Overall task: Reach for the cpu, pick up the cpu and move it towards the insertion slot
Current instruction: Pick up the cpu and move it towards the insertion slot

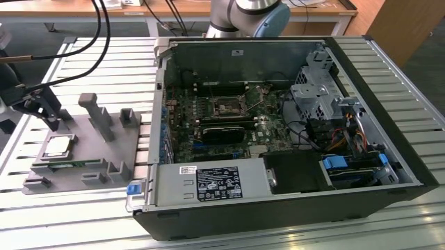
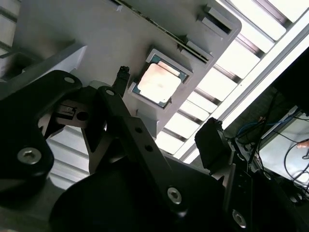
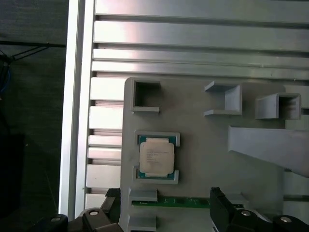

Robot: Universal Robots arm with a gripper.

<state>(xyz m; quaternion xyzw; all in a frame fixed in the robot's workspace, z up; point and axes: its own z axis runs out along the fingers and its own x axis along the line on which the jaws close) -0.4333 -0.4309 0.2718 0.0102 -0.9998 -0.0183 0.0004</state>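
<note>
Hovering over slatted aluminium table (image 1: pixel 125 57), claw (image 3: pixel 164 197) spread apart near cpu (image 3: pixel 156 157) in grey fixture (image 3: pixel 203 145), wooden desk (image 1: pixel 195 6) behind

My gripper (image 1: pixel 41 117) hangs just above the cpu (image 1: pixel 60 146), clear of it and pointing down toward it. In the first wrist view I see its two black fingers (image 3: pixel 218 203) spread wide apart. My arm's grey-and-blue joint (image 1: pixel 250 15) sits well apart from the cpu, toward the exterior view's right.
</note>
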